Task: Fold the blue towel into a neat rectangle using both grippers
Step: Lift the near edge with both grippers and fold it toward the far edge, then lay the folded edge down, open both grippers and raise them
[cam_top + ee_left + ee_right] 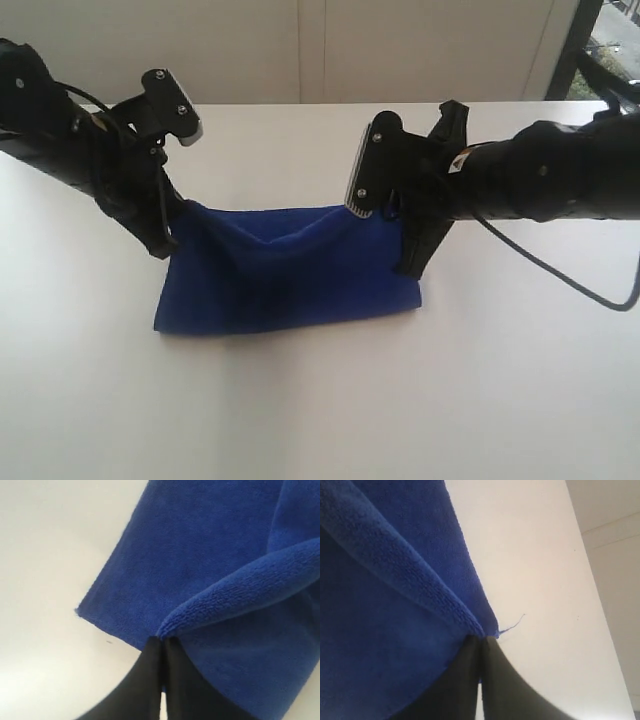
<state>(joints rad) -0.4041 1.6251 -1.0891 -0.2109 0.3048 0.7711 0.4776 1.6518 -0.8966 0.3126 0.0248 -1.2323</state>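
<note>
The blue towel (285, 275) lies on the white table in the middle of the exterior view, a ridge of its cloth lifted and sagging between the two arms while its near part rests flat. My left gripper (163, 243) is shut on the left end of the lifted cloth; up close the plush cloth (210, 565) runs from the pinched fingertips (162, 642). My right gripper (410, 262) is shut on the right end of the lifted cloth, and a loose thread sticks out of the towel (385, 605) beside the closed tips (481, 641). No white tag shows.
The white table (330, 400) stretches around the towel, with a pale wall behind it. A black cable (560, 275) loops off the right arm over the table's right side. A dark window frame (580, 40) stands at the far right.
</note>
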